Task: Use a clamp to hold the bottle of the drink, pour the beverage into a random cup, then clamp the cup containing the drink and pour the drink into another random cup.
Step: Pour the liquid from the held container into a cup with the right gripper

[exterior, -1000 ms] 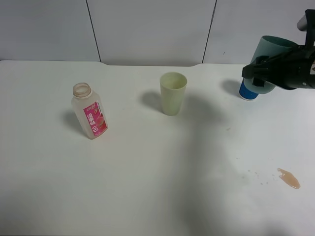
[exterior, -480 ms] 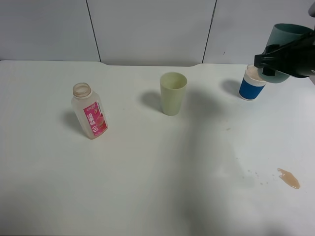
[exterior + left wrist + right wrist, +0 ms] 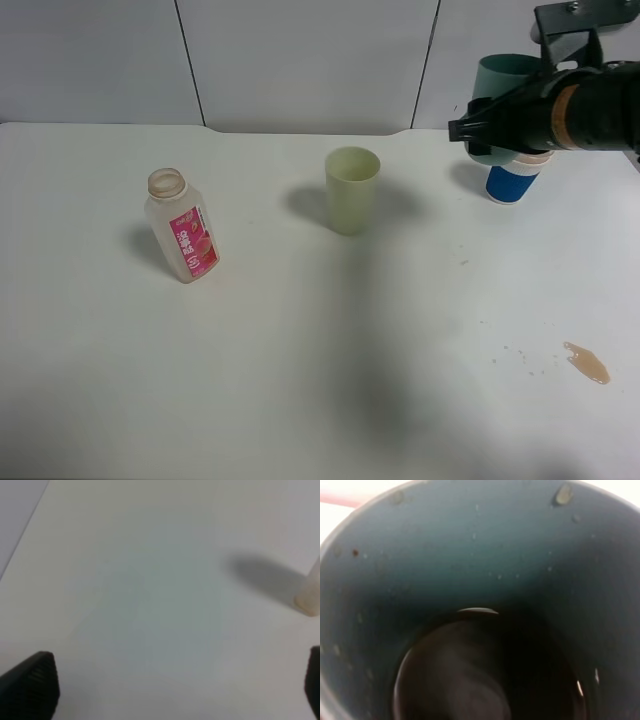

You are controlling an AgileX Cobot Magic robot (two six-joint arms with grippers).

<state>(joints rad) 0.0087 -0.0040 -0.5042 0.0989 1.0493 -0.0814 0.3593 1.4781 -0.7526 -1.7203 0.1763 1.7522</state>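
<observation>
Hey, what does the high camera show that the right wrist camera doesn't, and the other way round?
Only the high camera: the bottle, the pale green cup, the blue cup, the spilled puddle, and the right hand gripping the teal cup from outside. Only the right wrist camera: that cup's inside, with droplets on its wall and a dark bottom. Both: the teal cup itself.

White table (image 3: 300, 400), pale orange puddle (image 3: 587, 363) toward its right side, small droplets (image 3: 520, 356) just beside it, grey wall panels (image 3: 300, 60) behind, 2 dark vertical seams (image 3: 190, 60).
</observation>
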